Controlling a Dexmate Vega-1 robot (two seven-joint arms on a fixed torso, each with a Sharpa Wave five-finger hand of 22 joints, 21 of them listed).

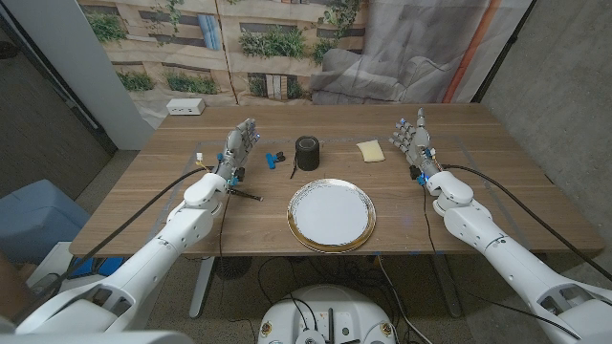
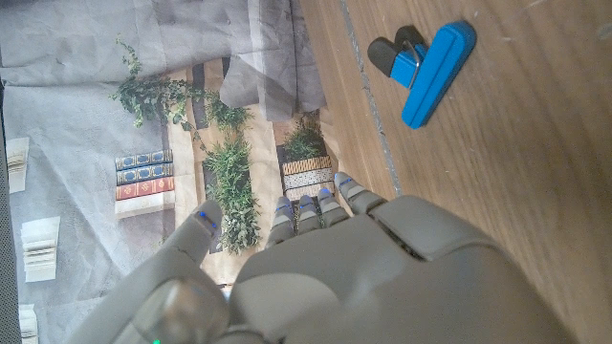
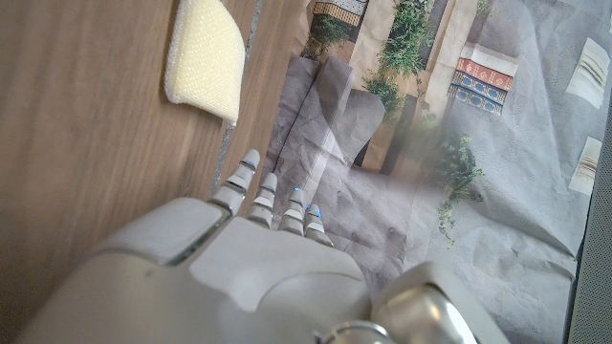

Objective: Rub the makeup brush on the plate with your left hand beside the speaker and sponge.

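Note:
A white plate with a gold rim (image 1: 298,225) lies at the table's front middle. Behind it stand a black cylindrical speaker (image 1: 307,153) and a pale yellow sponge (image 1: 370,151), the sponge (image 3: 206,57) also in the right wrist view. A thin dark makeup brush (image 1: 245,195) lies on the wood left of the plate, partly under my left wrist. My left hand (image 1: 239,145) stands behind the brush with its fingers apart and holds nothing; its back (image 2: 325,277) is seen in the left wrist view. My right hand (image 1: 413,139) stands open to the right of the sponge, its back (image 3: 249,277) seen from the right wrist.
A blue clip with black handles (image 1: 277,160) lies between my left hand and the speaker, and shows in the left wrist view (image 2: 426,62). A white box (image 1: 186,107) sits at the table's far left corner. A small white and yellow object (image 1: 198,156) is attached to my left wrist.

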